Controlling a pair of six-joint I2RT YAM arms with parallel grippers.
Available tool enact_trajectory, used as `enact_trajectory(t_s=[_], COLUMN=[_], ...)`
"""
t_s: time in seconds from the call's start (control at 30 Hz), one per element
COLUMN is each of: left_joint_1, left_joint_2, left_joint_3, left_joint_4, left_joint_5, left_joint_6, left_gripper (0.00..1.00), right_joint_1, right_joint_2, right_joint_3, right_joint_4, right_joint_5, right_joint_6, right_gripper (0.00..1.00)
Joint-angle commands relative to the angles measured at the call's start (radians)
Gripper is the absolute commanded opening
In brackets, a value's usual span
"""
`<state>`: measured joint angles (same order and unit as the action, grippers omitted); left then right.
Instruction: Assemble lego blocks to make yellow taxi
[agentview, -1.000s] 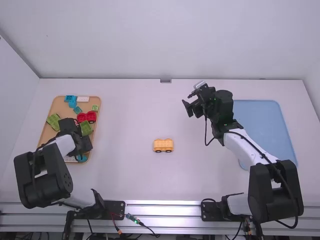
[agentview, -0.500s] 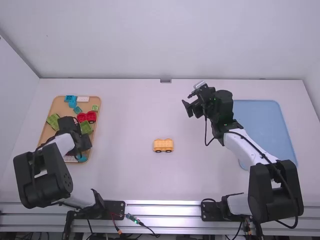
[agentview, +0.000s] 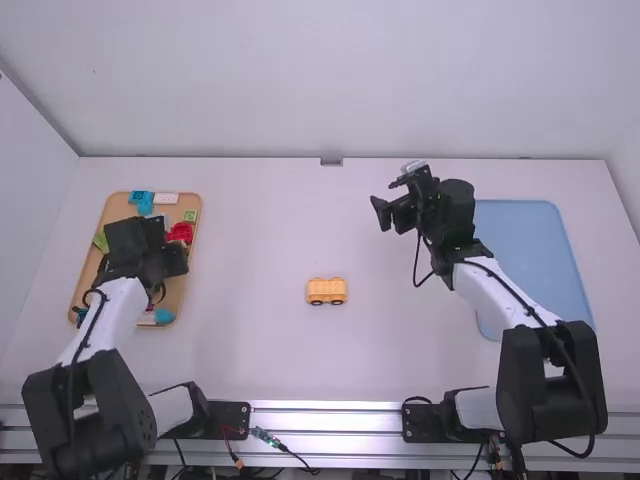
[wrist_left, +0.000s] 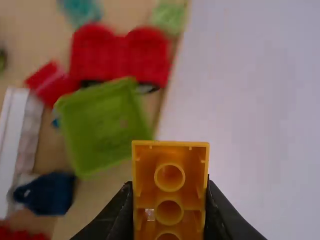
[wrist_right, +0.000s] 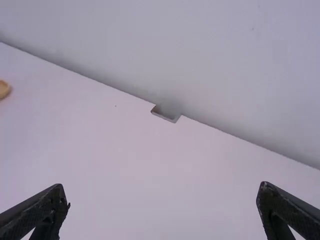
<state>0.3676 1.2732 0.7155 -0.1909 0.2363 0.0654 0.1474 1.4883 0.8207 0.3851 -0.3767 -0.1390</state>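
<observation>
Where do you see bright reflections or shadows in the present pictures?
High view: bright streaks of reflection along the metal rail; left wrist view: shaded hollows inside the orange block, with a lighter rim; right wrist view: soft, fairly even light on the table, the wall greyer.

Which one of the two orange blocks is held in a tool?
The hollow block, gripped by the left tool, with round tubes showing inside. The other, the wheeled base, stands on the table.
</observation>
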Motion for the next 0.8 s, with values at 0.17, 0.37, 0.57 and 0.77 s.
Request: enact_trajectory(t_s=[0.17,0.37,0.57,0.77], left_joint_1=[-0.176,-0.282,-0.374,-0.397], left_joint_2=[-0.061,-0.061,-0.056,0.006], left_joint_3=[0.014,0.014,0.014,0.012], left_joint_4=[0.157,0.268,0.357,0.505], left_joint_5=[0.536,0.702,0.834,0.931], left_joint_6=[0.153,0.198,0.188,0.08], left_gripper=[0.02,0.02,0.02,0.02], right_joint_1=[-0.023,0.005,0.04,0.078], right_joint_2=[0.005,0.077,0.204,0.285], right_joint_3=[0.033,0.031,0.031,0.031], right_joint_4=[0.01,0.117,0.43,0.684], right_joint_5=[-0.418,-0.66,-0.905,-0.99], right_joint_6=[0.12,0.175,0.366,0.508], right_gripper=[1.0,1.0,0.95,0.93])
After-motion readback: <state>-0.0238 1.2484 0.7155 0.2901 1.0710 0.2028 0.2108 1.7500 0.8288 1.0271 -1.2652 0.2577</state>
